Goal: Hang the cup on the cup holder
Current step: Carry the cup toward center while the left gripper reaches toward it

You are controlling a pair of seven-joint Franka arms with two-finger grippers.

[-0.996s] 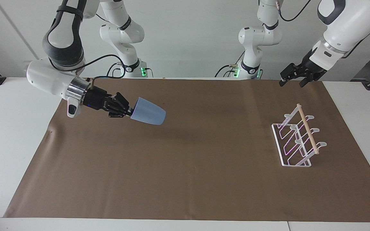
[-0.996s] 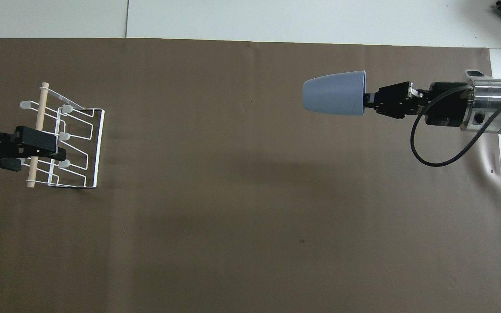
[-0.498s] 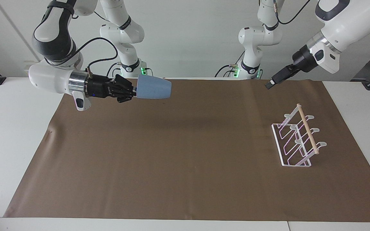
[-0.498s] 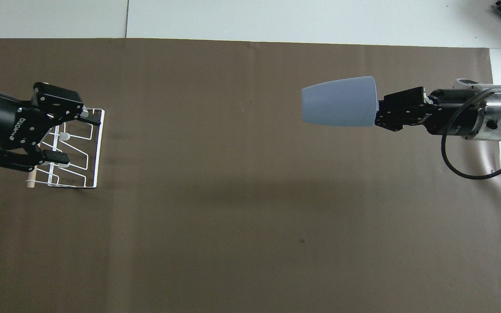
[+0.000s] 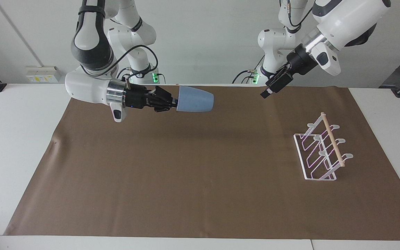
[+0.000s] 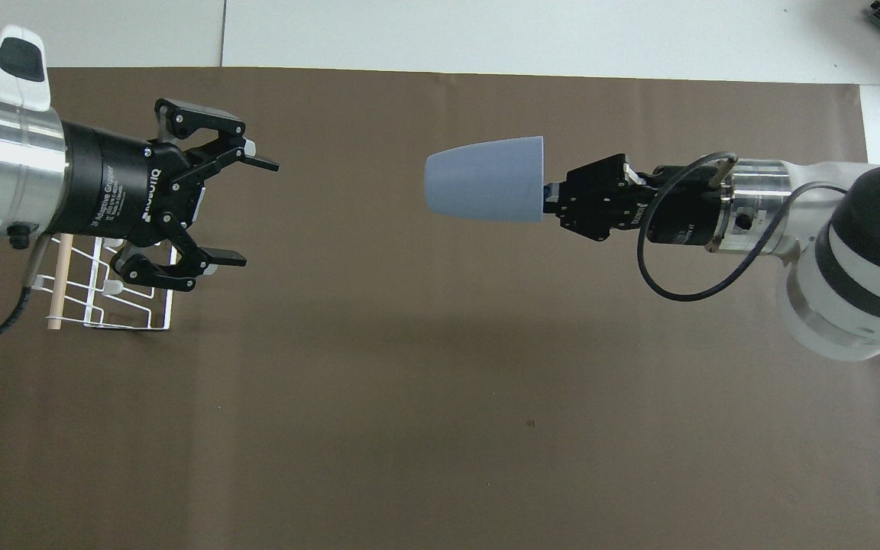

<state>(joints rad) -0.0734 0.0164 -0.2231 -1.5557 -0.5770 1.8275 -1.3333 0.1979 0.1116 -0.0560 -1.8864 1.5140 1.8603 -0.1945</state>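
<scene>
Both grippers airborne over the mat. Right gripper (image 5: pixel 173 101) clamps the cup (image 5: pixel 195 99) at its rim, sideways over mid-mat. Left gripper (image 6: pixel 245 206) spread wide, empty. Cup holder (image 5: pixel 319 151) near left arm's end. Cup looks light, rigid, slick; take the tapered body.
</scene>
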